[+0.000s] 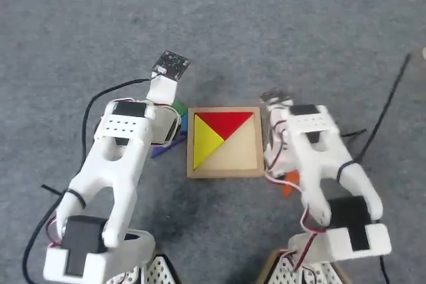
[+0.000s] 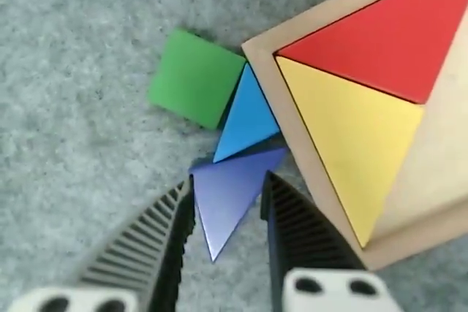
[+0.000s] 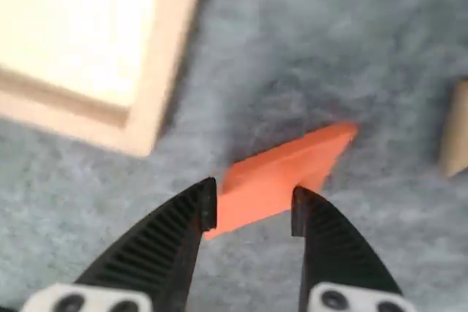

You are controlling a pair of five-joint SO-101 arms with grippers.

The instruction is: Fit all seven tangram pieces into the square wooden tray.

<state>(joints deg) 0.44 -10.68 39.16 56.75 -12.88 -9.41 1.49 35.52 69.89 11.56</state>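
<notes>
High view — square wooden tray (image 1: 223,173) on the grey carpet (image 1: 80,38) between the two arms. Seated inside: red triangle (image 1: 225,123) along the far edge and yellow triangle (image 1: 205,141) along the left arm's side, meeting edge to edge. Roughly half of the tray floor bare. Orange piece (image 1: 287,183) just beside the tray's right rim, under the right arm.

Left wrist view: left gripper (image 2: 228,184) low over the carpet, jaws apart and straddling the purple triangle (image 2: 227,210), fingers close against its edges with no firm clamp readable. Blue triangle (image 2: 247,118) touching both the purple triangle and the tray rim. Green square (image 2: 196,77) touching the blue triangle on its far side. All three outside the tray.

Right wrist view: right gripper (image 3: 252,193) part open around the orange piece, a finger on each side. Tray corner near, well short of the piece.

Count: one tray, two arms, seven pieces seen — two large triangles seated, five on the carpet. By judgement, under a third done, with five of seven left to place, probably starting with the purple triangle and the orange piece.
</notes>
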